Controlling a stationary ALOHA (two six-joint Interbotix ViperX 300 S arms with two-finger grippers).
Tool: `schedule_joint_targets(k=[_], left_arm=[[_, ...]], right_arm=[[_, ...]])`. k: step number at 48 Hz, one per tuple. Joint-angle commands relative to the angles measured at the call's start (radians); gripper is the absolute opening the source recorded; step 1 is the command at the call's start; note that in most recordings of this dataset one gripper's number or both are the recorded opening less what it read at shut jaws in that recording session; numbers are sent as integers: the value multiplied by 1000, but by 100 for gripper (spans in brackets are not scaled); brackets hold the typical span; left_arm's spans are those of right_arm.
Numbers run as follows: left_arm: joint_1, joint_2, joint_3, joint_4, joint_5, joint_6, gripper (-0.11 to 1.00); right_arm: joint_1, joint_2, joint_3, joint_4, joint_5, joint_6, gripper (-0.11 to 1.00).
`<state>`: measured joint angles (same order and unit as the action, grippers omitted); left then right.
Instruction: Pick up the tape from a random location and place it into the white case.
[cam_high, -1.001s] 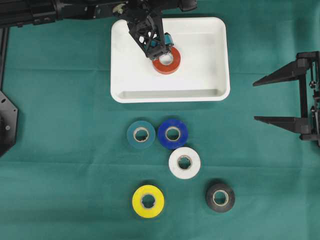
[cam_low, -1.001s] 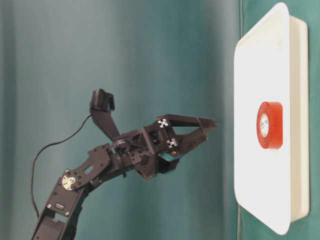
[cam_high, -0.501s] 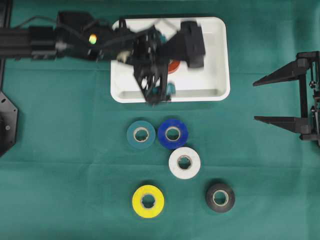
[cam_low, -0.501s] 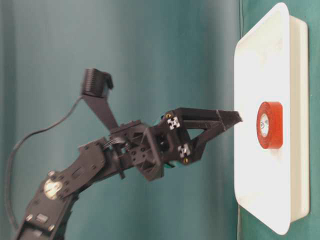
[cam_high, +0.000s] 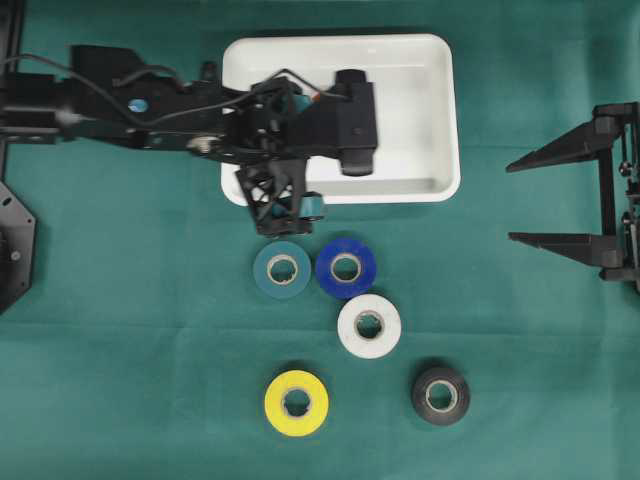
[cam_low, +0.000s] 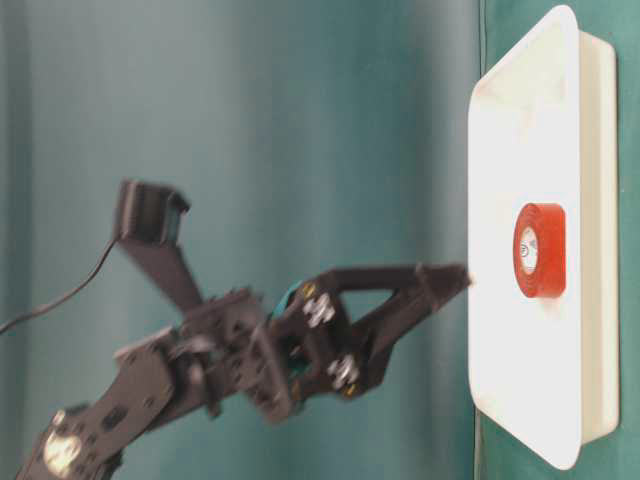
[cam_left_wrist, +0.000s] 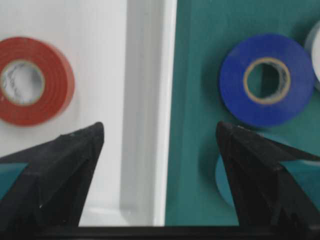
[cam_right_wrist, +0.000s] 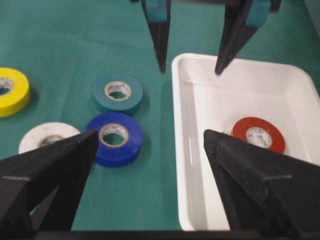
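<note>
Having left the red tape (cam_right_wrist: 258, 134) in the case (cam_high: 440, 120), the left gripper (cam_high: 283, 222), spread and empty, had swung toward the lower-frame rolls.

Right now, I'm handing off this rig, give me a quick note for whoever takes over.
Left gripper: open, empty, straddling the white case's near rim, above the table.
Right gripper: open, empty, off to the right side.
Done: red tape lies flat inside the case.
On the cloth outside: teal tape and blue tape side by side, white tape, yellow tape, black tape.
Left: any further rolls, if wanted.
</note>
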<state>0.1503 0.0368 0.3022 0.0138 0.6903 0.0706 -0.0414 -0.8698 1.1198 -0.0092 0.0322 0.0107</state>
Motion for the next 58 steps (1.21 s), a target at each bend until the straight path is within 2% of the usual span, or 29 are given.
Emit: schedule_joint_targets(k=[1, 35, 58], left_arm=[[-2, -75, 20, 3, -20, -2, 85], [-5, -594, 456, 0, -321, 0, 85], [-9, -890, 683, -2, -337, 2, 85]], right_arm=[[-2, -5, -31, 3, -3, 2, 90], [-2, -25, -34, 3, 9, 2, 90], [-2, -25, -32, 5, 9, 3, 90]])
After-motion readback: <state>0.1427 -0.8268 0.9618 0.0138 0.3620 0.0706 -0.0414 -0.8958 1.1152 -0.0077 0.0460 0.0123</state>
